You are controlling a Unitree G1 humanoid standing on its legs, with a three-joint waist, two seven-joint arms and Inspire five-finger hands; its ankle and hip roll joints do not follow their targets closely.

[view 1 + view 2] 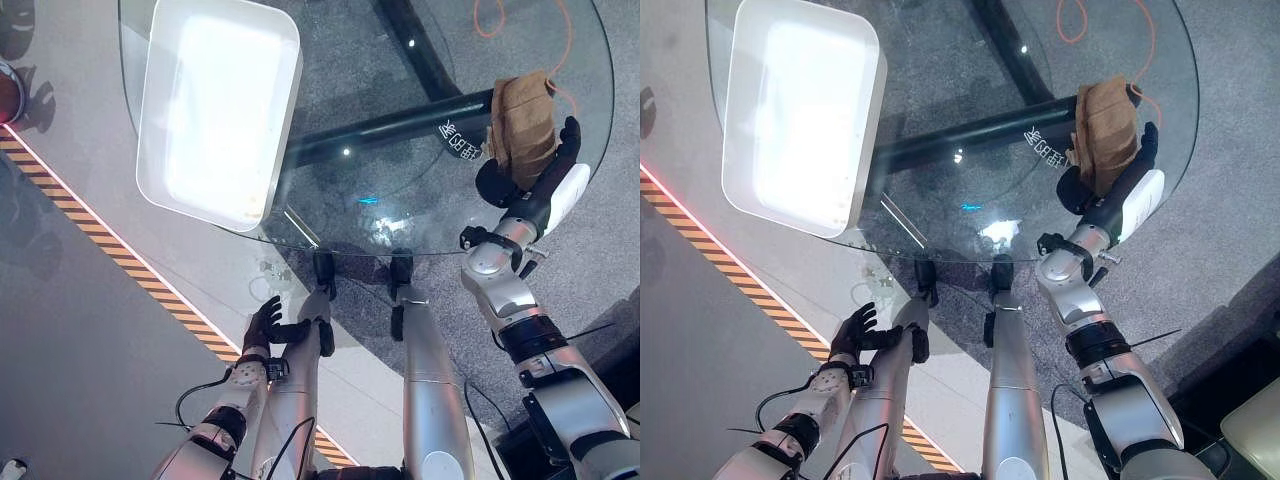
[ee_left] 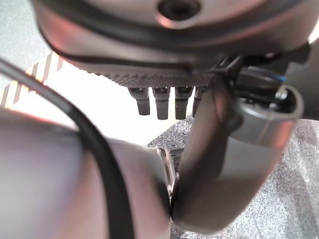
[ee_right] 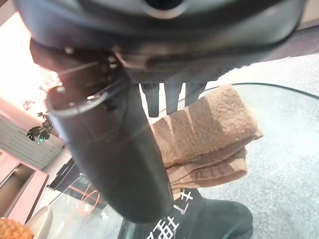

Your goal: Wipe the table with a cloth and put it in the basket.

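The brown cloth [image 1: 521, 128] is soft, light and floppy on the glass surface [image 1: 400, 190]. The right robot hand [image 1: 545, 178] is open around it with straight fingers; press flat or pinch a fold. The left robot hand [image 1: 264, 326] hangs low, fingers loose.

Right silver-grey arm is reaching forward and up from the lower right, its jointed forearm angling toward the far right rim of the round glass table [image 1: 420, 235]. The dark right hand [image 1: 545, 185], bearing a white cover on its back, is open around the near end of the folded tan cloth [image 1: 522, 125], its straight fingers [image 3: 167, 97] pointing along the fabric without curling round it. Left silver-grey arm is hanging low at the lower left, below the near rim of the table. The dark left hand [image 1: 265, 325] is idling there with relaxed, slightly spread fingers [image 2: 162, 102], holding nothing and touching nothing.
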